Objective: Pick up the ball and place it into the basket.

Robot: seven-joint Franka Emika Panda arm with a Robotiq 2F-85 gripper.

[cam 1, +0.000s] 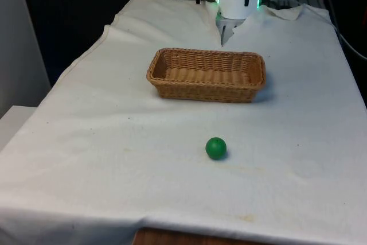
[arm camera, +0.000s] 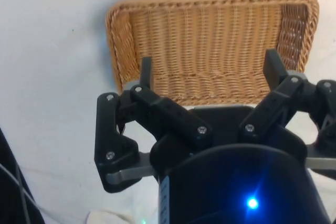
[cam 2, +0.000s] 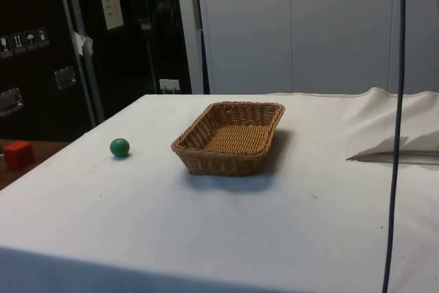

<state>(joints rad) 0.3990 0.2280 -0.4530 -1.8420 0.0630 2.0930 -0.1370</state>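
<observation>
Black two-finger gripper (arm camera: 210, 69): fingers spread wide, holding nothing, raised behind the rectangular tan wicker basket (cam 1: 206, 74), on the robot base's side. Small round green ball (cam 1: 216, 148): on the white tablecloth (cam 1: 103, 136), beyond the basket from the gripper, well apart from both.

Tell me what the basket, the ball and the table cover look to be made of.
Basket: woven wicker or rattan, tan, matte; the plaited strands show on its walls and floor.
Ball: smooth, plain green, faint sheen; probably plastic, rubber or painted wood, the look leaves it open.
Table cover: white cloth, matte; soft wrinkles and folds at the far edge.
</observation>
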